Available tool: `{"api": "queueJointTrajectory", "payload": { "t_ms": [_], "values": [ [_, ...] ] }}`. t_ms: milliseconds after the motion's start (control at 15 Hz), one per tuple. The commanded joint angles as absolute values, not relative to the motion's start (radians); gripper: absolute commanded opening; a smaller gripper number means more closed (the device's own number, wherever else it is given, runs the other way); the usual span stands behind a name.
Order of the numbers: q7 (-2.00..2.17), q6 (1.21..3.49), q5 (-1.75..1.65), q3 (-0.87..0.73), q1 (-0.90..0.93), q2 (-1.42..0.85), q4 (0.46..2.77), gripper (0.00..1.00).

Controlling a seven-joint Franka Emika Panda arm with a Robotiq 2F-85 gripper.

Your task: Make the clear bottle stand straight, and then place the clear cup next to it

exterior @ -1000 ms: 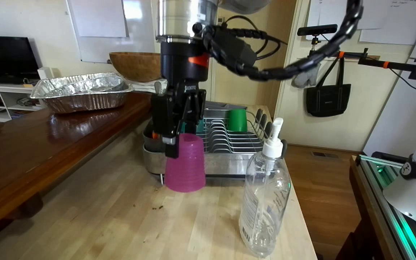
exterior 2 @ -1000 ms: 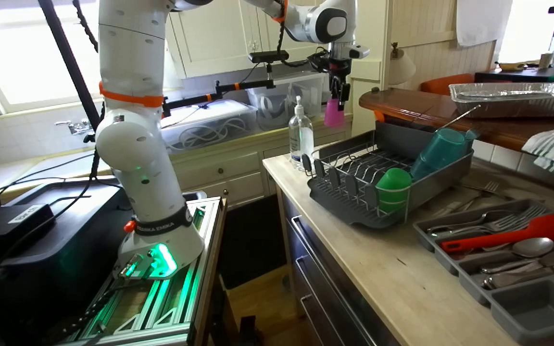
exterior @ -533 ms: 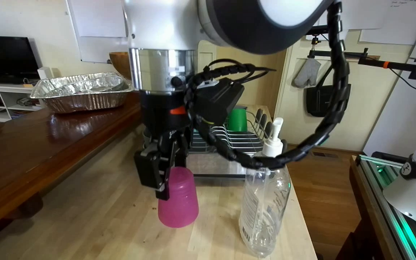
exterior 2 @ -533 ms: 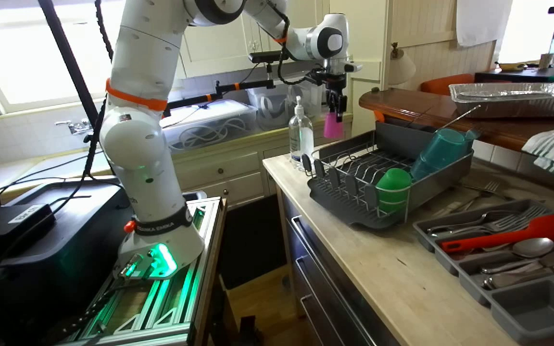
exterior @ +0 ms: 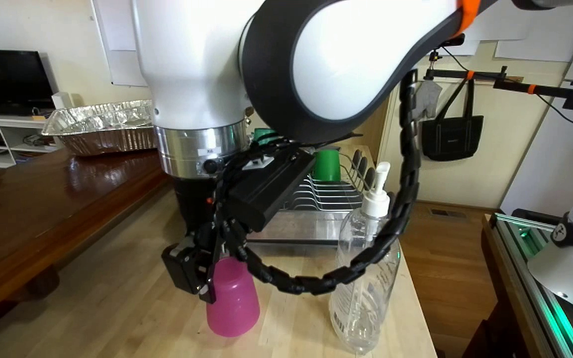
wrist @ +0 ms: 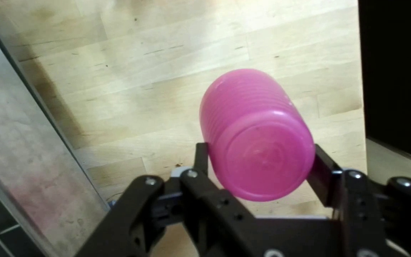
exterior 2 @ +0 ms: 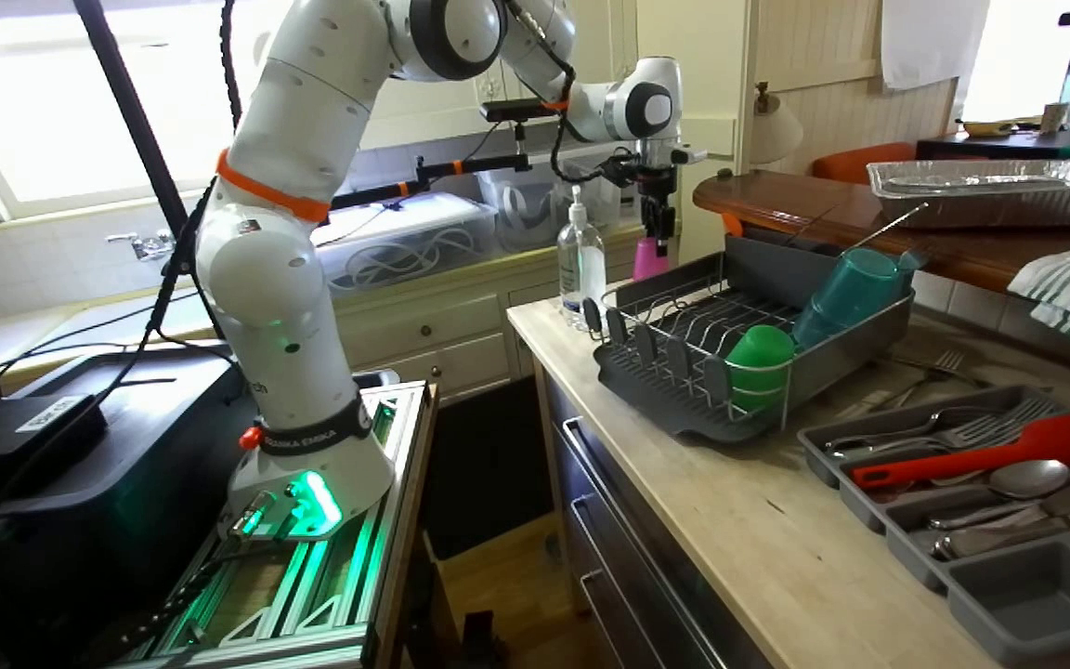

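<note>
Plainly, the end effector (wrist: pixel 260 155) clamps the pink cup (wrist: pixel 257 137) — base up, long axis near vertical.

In an exterior view the line of sight runs from close by over the clear pump bottle (exterior: pixel 361 308) toward the dish rack (exterior: pixel 311 226); in an exterior view it runs roughly the opposite way, from farther back, past the cutlery tray (exterior 2: pixel 1037 595). Both share bottle, rack and magenta tumbler (wrist: pixel 257 135). The wrist view looks steeply down, close above tumbler and wooden countertop (wrist: pixel 120 107).
</note>
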State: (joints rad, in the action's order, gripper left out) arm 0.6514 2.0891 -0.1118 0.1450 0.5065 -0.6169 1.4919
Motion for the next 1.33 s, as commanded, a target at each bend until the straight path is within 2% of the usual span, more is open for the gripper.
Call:
{"api": "queueJointTrajectory", "payload": {
  "t_ms": [0, 267, 333, 400, 467, 533, 800, 1067, 1133, 1267],
  "values": [
    [0.634, 2.035, -0.076, 0.151, 0.501, -0.684, 1.412, 0.42],
    [0.627, 2.010, -0.062, 0.149, 0.502, -0.716, 1.380, 0.42],
    [0.626, 1.997, -0.064, 0.148, 0.503, -0.720, 1.375, 0.55],
    [0.628, 1.983, -0.064, 0.146, 0.503, -0.717, 1.370, 0.92],
    [0.635, 1.969, -0.069, 0.142, 0.504, -0.709, 1.369, 0.92],
    [0.638, 1.934, -0.064, 0.141, 0.498, -0.679, 1.377, 0.99],
    [0.601, 1.871, -0.036, 0.149, 0.425, -0.498, 1.480, 1.00],
    [0.511, 1.965, 0.081, 0.155, 0.314, -0.309, 1.600, 0.99],
    [0.566, 1.901, 0.017, 0.144, 0.367, -0.428, 1.462, 0.99],
    [0.527, 1.909, 0.053, 0.146, 0.323, -0.352, 1.511, 1.00]
  ]
}}
